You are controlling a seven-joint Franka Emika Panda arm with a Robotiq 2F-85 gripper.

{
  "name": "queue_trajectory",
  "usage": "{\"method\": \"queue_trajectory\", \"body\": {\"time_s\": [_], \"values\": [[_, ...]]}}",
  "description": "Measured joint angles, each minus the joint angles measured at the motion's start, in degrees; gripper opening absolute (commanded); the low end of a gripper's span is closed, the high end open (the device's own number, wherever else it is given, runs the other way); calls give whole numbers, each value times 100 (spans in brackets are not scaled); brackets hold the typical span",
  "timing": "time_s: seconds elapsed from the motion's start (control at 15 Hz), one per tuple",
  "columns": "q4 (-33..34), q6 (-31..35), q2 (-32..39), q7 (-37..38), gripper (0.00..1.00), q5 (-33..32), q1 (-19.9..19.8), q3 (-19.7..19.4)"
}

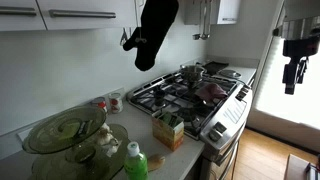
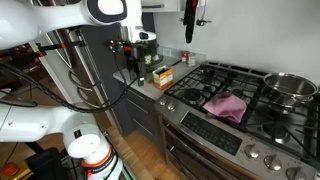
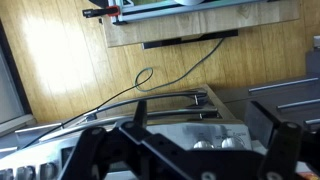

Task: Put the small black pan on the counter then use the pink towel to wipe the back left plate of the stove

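Pink towel [image 2: 227, 104]: lay bunched on the stove [image 2: 195, 88] grates, near the table's [image 1: 138, 125] front edge.
Claw [image 3: 185, 140]: spread wide, gripping nothing; hung beyond the table's front edge, over wood floor [image 3: 80, 60].
Steel pot [image 2: 290, 88]: stood on a burner behind the towel, toward the table's back edge, well apart from the claw.

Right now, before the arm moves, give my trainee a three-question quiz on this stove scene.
1. True or false: the pink towel lies on the stove.
2. Pick one. In the wrist view the gripper is: A) shut on the towel, B) open and empty, C) shut on a pan.
3. Fill in: the wrist view looks down past the gripper at a wooden ___.

Key: 1 true; 2 B; 3 floor.
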Motion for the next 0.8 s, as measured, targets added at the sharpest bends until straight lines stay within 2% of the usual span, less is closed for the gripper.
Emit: {"method": "queue_trajectory", "body": {"time_s": [0.67,0.8], "values": [[0,0,0,0,100,0,4,-1],[-5,283,75,120,100,-40,-13,-13]]}}
